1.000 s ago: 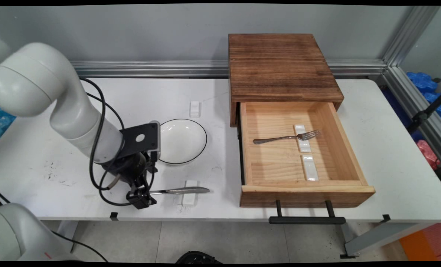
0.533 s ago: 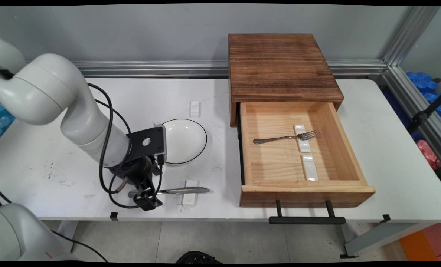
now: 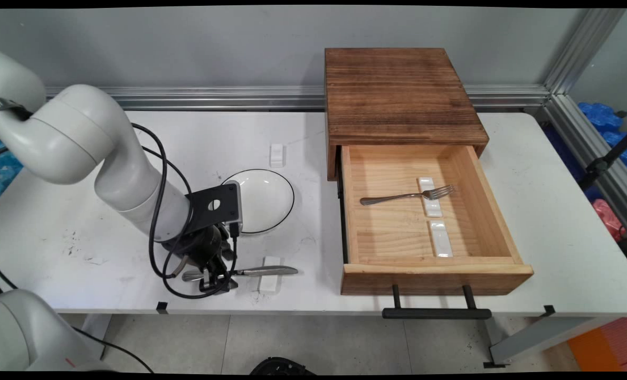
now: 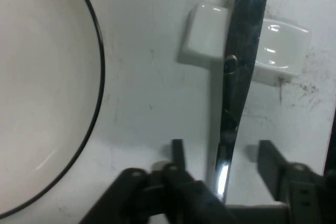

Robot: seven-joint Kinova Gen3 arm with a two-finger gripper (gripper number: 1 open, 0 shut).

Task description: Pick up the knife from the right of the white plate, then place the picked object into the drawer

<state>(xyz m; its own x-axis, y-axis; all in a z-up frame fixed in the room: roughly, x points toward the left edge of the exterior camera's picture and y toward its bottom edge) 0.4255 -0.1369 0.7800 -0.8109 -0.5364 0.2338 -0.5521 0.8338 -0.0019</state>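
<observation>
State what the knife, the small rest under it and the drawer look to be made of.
Knife: polished metal, probably steel; it mirrors light along its length.
Rest: glossy white, probably glazed ceramic, with bright highlights, though plastic is possible.
Drawer: pale, seemingly unfinished wood with visible grain.
The gripper straddles the knife, fingers apart.

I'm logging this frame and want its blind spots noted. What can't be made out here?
- Main view: the gripper and black cables cover the middle of the knife, so finger contact is unclear.
- Hand view: the knife's handle end is cut off by the bottom edge, behind the linkage; its tip leaves the top edge.
- Hand view: the bowl is cropped at the left edge.
- Main view: the cabinet top hides the drawer's back part.
</observation>
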